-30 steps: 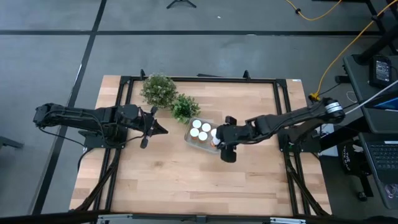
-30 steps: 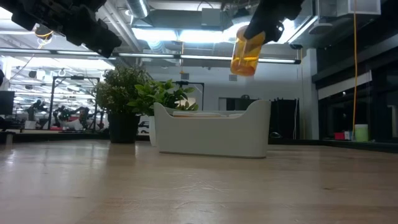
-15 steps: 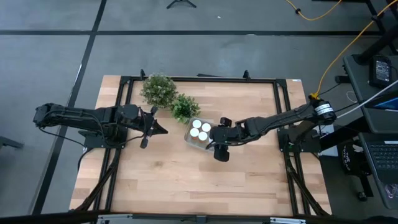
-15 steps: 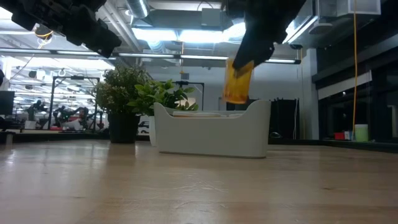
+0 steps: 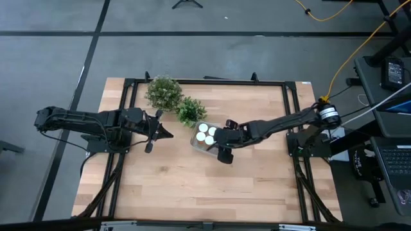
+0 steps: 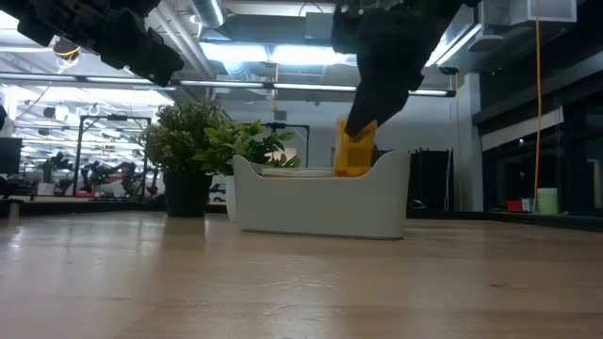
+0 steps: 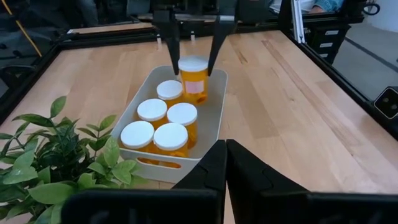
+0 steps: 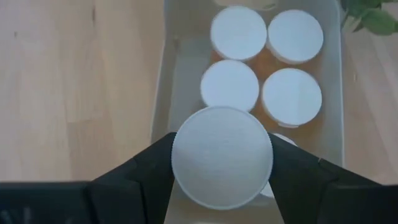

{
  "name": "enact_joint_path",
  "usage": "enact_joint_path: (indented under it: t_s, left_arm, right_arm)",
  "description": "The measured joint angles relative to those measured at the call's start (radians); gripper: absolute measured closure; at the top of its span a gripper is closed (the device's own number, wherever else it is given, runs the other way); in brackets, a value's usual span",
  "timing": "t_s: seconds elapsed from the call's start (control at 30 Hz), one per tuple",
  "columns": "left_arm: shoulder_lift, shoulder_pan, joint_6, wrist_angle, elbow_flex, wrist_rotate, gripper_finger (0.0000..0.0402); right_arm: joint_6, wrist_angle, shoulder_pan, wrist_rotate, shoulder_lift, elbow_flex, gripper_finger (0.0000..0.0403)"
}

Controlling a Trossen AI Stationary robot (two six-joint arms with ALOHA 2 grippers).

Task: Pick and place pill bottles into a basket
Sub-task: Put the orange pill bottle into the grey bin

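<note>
The pale basket (image 5: pixel 198 145) stands at mid-table beside two plants and holds several orange pill bottles with white caps (image 7: pixel 160 121), standing upright on its floor; they also show in the right wrist view (image 8: pixel 261 68). My right gripper (image 5: pixel 221 137) is over the basket's right end, shut on one more pill bottle (image 7: pixel 193 79), whose lower part is inside the basket (image 6: pixel 320 202). My left gripper (image 5: pixel 168 133) is shut and empty, above the table to the left of the basket. My right gripper pinches the bottle's round white cap (image 8: pixel 181 155) between its two fingers (image 8: pixel 142 175), one on each side of the cap. The fingers come from above, pointing down. The bottle hangs upright below them (image 6: pixel 353 153), its lower part below the basket's rim; whether it touches the floor, I cannot tell.
Two green potted plants (image 5: pixel 164 92) (image 5: pixel 189 110) stand just behind the basket on its far left. Bare wooden table top (image 5: pixel 192 186) lies toward the near edge and to the right.
My right gripper has gone toward the table's left edge and down with the pill bottle. The bottle has gone from high above the basket's right end to partly inside the basket, and from slightly tilted to upright.
</note>
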Motion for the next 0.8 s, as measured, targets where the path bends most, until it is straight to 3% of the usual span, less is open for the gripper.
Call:
enact_joint_path:
  t_s: [0.8]
  left_arm:
    - [0.000,0.000,0.000,-0.023,0.000,0.000,0.0396]
  right_arm:
    - [0.023,0.002,0.002,0.024,0.081,-0.002,0.0178]
